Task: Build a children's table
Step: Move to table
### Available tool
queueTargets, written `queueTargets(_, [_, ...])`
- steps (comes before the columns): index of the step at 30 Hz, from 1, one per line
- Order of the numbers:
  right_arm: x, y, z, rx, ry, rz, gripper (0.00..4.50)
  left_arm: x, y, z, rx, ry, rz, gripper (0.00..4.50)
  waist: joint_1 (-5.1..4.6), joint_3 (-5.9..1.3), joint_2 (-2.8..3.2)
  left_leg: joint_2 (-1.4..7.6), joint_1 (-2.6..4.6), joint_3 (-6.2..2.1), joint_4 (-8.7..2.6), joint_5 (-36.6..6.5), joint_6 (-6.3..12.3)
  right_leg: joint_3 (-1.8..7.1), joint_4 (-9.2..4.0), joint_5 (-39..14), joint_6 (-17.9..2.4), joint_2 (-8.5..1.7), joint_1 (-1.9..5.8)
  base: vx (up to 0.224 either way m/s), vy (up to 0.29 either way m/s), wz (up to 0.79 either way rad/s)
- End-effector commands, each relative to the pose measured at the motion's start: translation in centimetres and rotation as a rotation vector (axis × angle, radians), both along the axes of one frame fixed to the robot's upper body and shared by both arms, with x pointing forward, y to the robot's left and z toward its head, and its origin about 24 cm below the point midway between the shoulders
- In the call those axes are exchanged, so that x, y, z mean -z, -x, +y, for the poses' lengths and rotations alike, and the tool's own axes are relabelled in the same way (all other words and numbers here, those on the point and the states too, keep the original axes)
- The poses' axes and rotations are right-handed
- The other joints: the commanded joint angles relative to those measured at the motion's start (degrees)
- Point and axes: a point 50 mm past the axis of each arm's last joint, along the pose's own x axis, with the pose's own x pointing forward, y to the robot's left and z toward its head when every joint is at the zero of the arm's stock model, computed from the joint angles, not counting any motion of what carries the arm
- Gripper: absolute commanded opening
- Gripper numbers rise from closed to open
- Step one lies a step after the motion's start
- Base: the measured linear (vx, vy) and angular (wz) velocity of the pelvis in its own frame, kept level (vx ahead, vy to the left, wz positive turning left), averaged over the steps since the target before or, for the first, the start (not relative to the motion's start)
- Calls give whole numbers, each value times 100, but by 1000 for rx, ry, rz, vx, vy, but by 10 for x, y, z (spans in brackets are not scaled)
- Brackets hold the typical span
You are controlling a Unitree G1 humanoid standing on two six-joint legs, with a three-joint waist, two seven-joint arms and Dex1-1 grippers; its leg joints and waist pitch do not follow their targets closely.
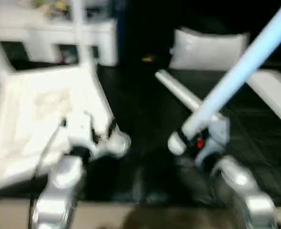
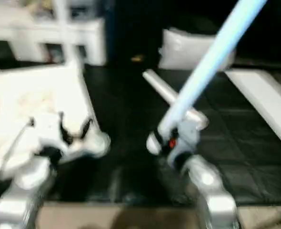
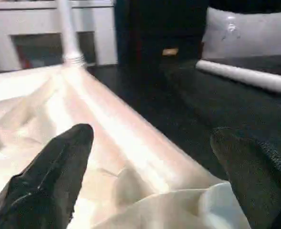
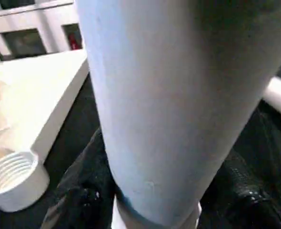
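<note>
- My right gripper (image 1: 193,136) clamped a leg (image 1: 245,67), raised slantwise over the dark work table.
- My left gripper (image 3: 150,176), wide open, straddled the top (image 1: 40,109) at its near corner (upside down).
- The leg wanted aiming squarely at the threaded socket (image 4: 12,179), I judged.

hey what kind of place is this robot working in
Probably an indoor room or test space set up like a home: work happens on a black-covered table, with white shelf-like furniture behind and a cushion beside the upturned table top.
</note>
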Motion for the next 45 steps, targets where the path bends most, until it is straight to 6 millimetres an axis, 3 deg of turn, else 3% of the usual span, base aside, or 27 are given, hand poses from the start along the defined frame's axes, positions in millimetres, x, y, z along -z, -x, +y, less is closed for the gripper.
queueTargets(1, [-5, -3, 7, -24, -9, -29, 189, -3, -2, 4, -1, -25, -11, 450, 55, -169, -35, 268, -36, 1, -579, -215, 430, 348, -1046, -1999, -1597, -385, 279, -86, 173, 21])
queueTargets(3, [-5, -3, 7, -25, -2, -27, 189, -3, -2, 4, 5, -27, -11, 450, -331, -274, 272, 351, 407, -188, -1081, -415, 1644, -205, -153, -599, -1080, 506, -133, -75, 202, 8])
queueTargets(5, [-5, -3, 6, -22, -13, -17, 189, -3, -2, 3, 6, -24, -11, 450, -373, -197, 203, 477, 347, -192, -1249, -567, 2117, -313, 78, -348, -538, 471, -208, -70, 196, 2])
queueTargets(8, [-6, -3, 5, -24, -36, -11, 189, -2, -2, 3, 10, -25, -5, 450, -308, -136, -59, 434, 157, -27, -1295, -1442, 1581, 0, -437, -483, -295, -8, -10, -90, 147, 2])
queueTargets(9, [-7, -4, 4, -29, -22, -20, 189, -2, -1, 3, 16, -41, 1, 450, -158, -105, -271, 338, 125, -6, -95, -1623, 318, 818, -1516, -3334, -754, -1383, 46, -117, 140, 7])
queueTargets(10, [-8, -4, 3, -29, -11, -20, 189, -1, -1, 3, 19, -43, 3, 450, -175, -80, -182, 405, -54, -241, 148, -451, -40, 748, -1511, -3775, -817, -1453, 156, -74, 184, 3])
queueTargets(11, [-7, -4, 2, -36, 17, -18, 189, -1, 0, 3, 21, -45, 4, 450, -214, -76, -100, 464, -49, -316, 8, -384, -174, 513, -1465, -3730, -896, -1318, 199, -14, 223, -30])
queueTargets(12, [-7, -5, 1, -41, 39, -21, 189, -1, 0, 3, 21, -45, 4, 450, -299, -62, 202, 475, 87, -352, -818, -2062, -578, -10, -978, -3025, -853, -231, 91, -14, 223, -30])
queueTargets(13, [-7, -5, 1, -41, 49, -26, 189, -1, 1, 3, 21, -46, 4, 450, -466, 17, 181, 549, 134, -351, -1136, -3486, -938, -122, -750, -2266, -686, 110, -41, -84, 202, -19])
queueTargets(14, [-8, -5, 0, -41, 48, -39, 189, 0, 1, 3, 21, -46, 10, 450, -509, -70, 367, 494, 29, -539, -1589, -4937, -1521, -234, -184, -395, -525, 282, 202, -114, 162, 6])
queueTargets(18, [-9, -4, 3, -75, 48, -45, 189, -1, 1, 4, 18, -40, 5, 450, -480, -123, 131, 393, 109, -342, -1509, -4501, -1493, -90, -544, -129, -513, -30, 263, -69, 109, 4])
queueTargets(21, [-9, -3, 6, -93, 32, -41, 189, -6, 0, 2, 32, -15, -22, 450, -359, -37, -73, 440, 168, -298, -774, -2375, -561, 288, -1341, -3448, -812, -886, 157, -64, 32, 1])
queueTargets(25, [-9, -4, 5, -80, 14, -35, 189, -6, 1, 1, 49, -6, -22, 450, -413, -27, 92, 445, -9, -293, -1562, -4678, -1375, -47, -787, -1909, -516, -114, 284, -62, 28, -11])
queueTargets(28, [-9, -4, 5, -90, 18, -33, 189, -4, 2, 0, 56, -8, -14, 450, -348, 2, 33, 357, 19, -60, -1628, -4992, -1260, -88, -798, -2703, -534, -122, 335, -59, 20, 1])
queueTargets(30, [-9, -3, 6, -104, 15, -27, 189, -4, 3, 0, 66, -15, -11, 450, -407, 81, -103, 161, 588, 191, -755, -4043, -931, -247, -1536, -4660, -444, -393, -44, -67, -30, 14])
queueTargets(31, [-8, -3, 7, -124, 23, -24, 189, -4, 4, -1, 69, -19, -13, 450, -672, 259, -51, 38, 939, -154, 882, -1083, -317, -404, -2329, -5761, -624, -1367, -81, -59, 18, -4])
queueTargets(32, [-8, -2, 8, -133, 24, -22, 189, -4, 4, -1, 69, -19, -14, 450, -847, 368, -111, 191, 674, -224, 749, -1352, -389, -742, -2161, -5565, -376, -1391, 312, 74, 154, -46])
queueTargets(33, [-8, -2, 8, -144, 30, -22, 189, -5, 4, 0, 68, -18, -14, 450, -990, 416, 213, 285, 504, -396, -75, -4013, -765, -1385, -1265, -4574, 56, -832, 853, 74, 154, -46])
queueTargets(34, [-8, -2, 9, -144, 30, -22, 189, -5, 4, 0, 70, -20, -15, 450, -1042, 373, 439, 203, -42, -212, -1315, -6617, -929, -1260, 170, -2671, -233, -42, 1307, 216, 181, -19])
queueTargets(35, [-8, -1, 9, -147, 29, -22, 189, -6, 4, 0, 75, -26, -17, 450, -705, 411, 387, 173, 32, -335, -1810, -7724, -673, -882, 494, -653, -122, 459, 1024, 126, 53, 11])
queueTargets(36, [-8, -1, 9, -148, 31, -23, 189, -7, 3, -1, 79, -27, -18, 450, -1136, 293, 287, 397, 400, -746, -1538, -7132, -241, -468, 320, -879, -102, 283, 899, 126, 53, 11])
queueTargets(38, [-8, -1, 9, -150, 37, -22, 189, -7, 3, -1, 81, -27, -17, 450, -1261, 19, -3, 346, 934, -1282, -1331, -5266, 307, -58, -210, -1916, 26, 198, 725, 83, -2, -32])
queueTargets(39, [-6, 0, 8, -148, 48, -20, 189, -6, 3, -3, 93, -35, -11, 450, -1189, -139, -214, 30, 635, -1066, -970, -2424, 622, 369, -792, -1681, 455, -56, 1243, 104, 5, -43])
queueTargets(41, [-6, 0, 7, -148, 59, -19, 189, -5, 4, -5, 108, -43, -10, 450, -860, -239, -303, -143, -367, -200, 300, -792, 740, 1138, -1428, -102, 199, -1086, 2087, 104, 31, -19])
queueTargets(43, [-6, 0, 7, -152, 66, -22, 189, -5, 4, -6, 112, -44, -7, 450, -592, -187, -320, -259, -591, -3, 53, 267, 541, 518, -1305, 2197, -24, -240, 2040, 174, 14, -17])
queueTargets(44, [-7, 1, 7, -154, 69, -25, 189, -5, 4, -6, 111, -45, -7, 450, -466, -253, -178, -245, -487, 64, -473, 1495, 661, 31, -1154, 2762, 175, 426, 2004, 88, -59, -13])
queueTargets(45, [-7, 0, 6, -157, 77, -30, 189, -5, 4, -7, 112, -45, -7, 450, -643, -320, 241, 132, 535, -405, -754, 2592, 1437, -442, -592, 1768, 555, 916, 1261, 88, -59, -13])
